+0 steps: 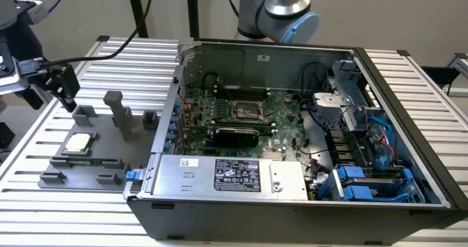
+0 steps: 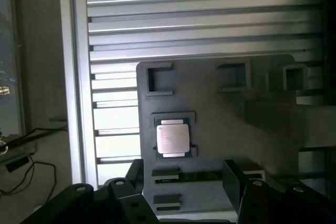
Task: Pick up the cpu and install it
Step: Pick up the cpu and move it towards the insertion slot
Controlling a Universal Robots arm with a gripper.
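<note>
Slatted table | cpu flat in grey tray, plate up | claw spread, empty

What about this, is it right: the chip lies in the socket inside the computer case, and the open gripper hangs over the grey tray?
Not quite. The chip lies on the grey tray, not in the socket, as the wrist view shows. The open gripper does hang over the grey tray.
</note>
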